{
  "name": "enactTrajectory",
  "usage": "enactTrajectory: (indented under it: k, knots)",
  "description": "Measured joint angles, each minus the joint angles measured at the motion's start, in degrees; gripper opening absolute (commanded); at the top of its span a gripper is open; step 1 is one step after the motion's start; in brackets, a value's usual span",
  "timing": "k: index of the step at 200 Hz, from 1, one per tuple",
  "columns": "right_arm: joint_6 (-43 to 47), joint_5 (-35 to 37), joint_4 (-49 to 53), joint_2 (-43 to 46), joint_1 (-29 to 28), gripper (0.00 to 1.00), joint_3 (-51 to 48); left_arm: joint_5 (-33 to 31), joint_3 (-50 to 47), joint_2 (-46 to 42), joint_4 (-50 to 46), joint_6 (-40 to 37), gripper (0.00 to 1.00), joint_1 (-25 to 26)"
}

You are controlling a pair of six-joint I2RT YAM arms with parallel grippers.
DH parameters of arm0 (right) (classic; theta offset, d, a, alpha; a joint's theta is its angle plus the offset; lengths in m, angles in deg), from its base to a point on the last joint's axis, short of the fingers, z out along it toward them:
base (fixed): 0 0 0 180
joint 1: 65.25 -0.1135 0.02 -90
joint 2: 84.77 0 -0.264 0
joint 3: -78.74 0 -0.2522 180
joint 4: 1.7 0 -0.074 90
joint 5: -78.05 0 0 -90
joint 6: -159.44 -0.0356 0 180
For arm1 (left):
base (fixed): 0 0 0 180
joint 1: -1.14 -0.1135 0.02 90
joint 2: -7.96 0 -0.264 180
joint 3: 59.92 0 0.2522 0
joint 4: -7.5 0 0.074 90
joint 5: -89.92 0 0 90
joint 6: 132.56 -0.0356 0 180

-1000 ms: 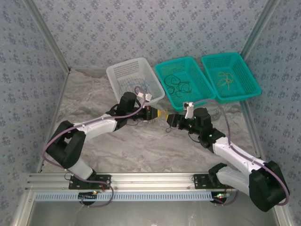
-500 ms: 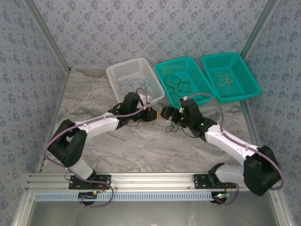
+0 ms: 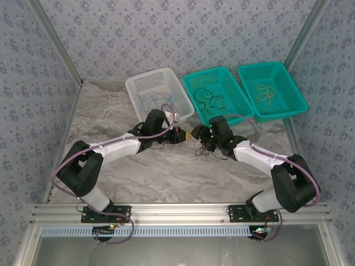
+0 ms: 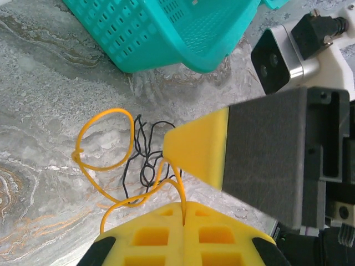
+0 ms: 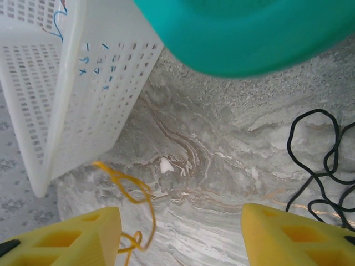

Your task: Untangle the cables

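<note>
The left gripper [image 4: 183, 209] is clamped shut on a yellow cable [image 4: 77, 156], whose loop hangs in the air, clear of a tangled black cable on the marble surface [image 4: 44, 100]. The right gripper [image 5: 180, 215] is partly open just above that tangle, its yellow finger close against the left one. A white basket [image 5: 72, 111] and a teal basket [image 4: 166, 33] crowd in just behind the tangle, holding blue and black cables, and a second teal basket [image 3: 272, 91] further right holds yellow ones.
</note>
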Motion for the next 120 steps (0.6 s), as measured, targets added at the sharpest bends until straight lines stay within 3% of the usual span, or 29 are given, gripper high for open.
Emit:
enactTrajectory:
  k: [58,120]
  knots:
    - [-2.86,-2.43,-5.55,-0.39,1.09,0.61,-1.33,1.92,-0.42,0.00,2.49,0.02,0.00,0.00]
    - [-4.39,-3.91,-10.45,-1.95,1.38,0.51,-3.50,4.55,-1.51,0.00,6.10,0.09,0.00,0.17]
